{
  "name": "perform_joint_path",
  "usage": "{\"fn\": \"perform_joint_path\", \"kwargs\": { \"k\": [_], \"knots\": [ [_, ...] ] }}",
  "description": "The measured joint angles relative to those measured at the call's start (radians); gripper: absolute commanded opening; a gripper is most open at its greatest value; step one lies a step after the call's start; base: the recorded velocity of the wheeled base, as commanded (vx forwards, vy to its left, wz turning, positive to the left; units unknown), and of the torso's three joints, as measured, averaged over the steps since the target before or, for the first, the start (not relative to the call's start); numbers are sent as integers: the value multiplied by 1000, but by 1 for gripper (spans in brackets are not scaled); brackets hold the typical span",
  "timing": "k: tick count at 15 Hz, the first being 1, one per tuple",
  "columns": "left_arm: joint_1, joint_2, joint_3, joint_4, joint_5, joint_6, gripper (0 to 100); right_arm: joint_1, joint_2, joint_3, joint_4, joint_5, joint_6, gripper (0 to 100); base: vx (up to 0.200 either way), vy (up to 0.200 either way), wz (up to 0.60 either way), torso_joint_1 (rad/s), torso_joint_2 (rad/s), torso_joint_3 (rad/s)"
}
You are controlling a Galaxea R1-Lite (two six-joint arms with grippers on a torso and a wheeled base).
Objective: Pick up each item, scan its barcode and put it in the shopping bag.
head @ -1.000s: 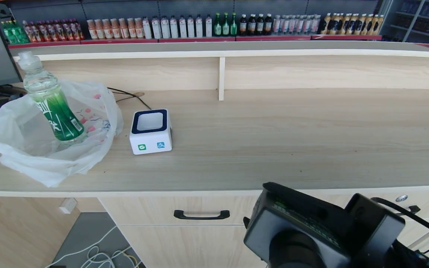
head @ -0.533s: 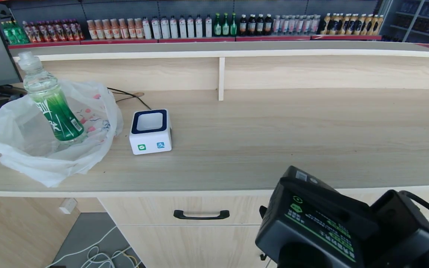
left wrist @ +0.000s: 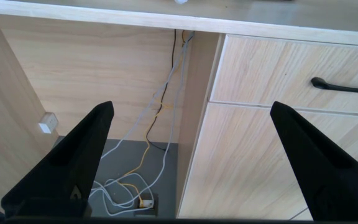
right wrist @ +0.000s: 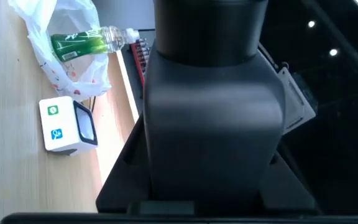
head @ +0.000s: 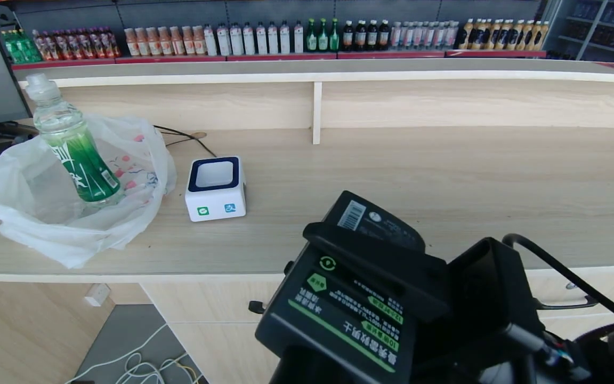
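Note:
My right gripper (head: pixel 371 256) is shut on a black package (head: pixel 339 314) with green labels and a white barcode (head: pixel 350 215) on its far end. It hangs above the counter's front edge, to the right of and nearer than the white scanner cube (head: pixel 215 186). In the right wrist view the black package (right wrist: pixel 210 124) looms close, with the scanner (right wrist: pixel 67 127) beyond it. A green-labelled bottle (head: pixel 72 149) stands in the white shopping bag (head: pixel 35 218) at the counter's left. My left gripper (left wrist: pixel 191 168) is open, raised in front of the cabinet.
The wooden counter (head: pixel 419 181) has a raised back ledge with a thin divider (head: pixel 317 112). A black cable (head: pixel 184 136) runs behind the scanner. Below are a drawer handle (left wrist: pixel 344 86) and loose cables (left wrist: pixel 129 186) on the floor. Store shelves of bottles (head: pixel 285 34) line the back.
My right arm has lifted the black package up and to the left, from below the counter edge to above it. The barcode end has come into sight. Bag, bottle and scanner stayed put.

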State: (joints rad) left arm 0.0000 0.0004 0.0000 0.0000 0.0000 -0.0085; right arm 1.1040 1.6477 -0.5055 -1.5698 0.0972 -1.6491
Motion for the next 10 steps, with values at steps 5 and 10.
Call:
{"fn": "perform_joint_path", "kwargs": {
  "k": [5, 10],
  "knots": [
    [0, 0, 0, 0, 0, 0, 100, 37, 14, -67, 0, 10, -235, 0, 0, 0, 0, 0, 0, 0],
    [0, 0, 0, 0, 0, 0, 100, 50, 10, -86, 0, 10, -287, 0, 0, 0, 0, 0, 0, 0]
  ]
}}
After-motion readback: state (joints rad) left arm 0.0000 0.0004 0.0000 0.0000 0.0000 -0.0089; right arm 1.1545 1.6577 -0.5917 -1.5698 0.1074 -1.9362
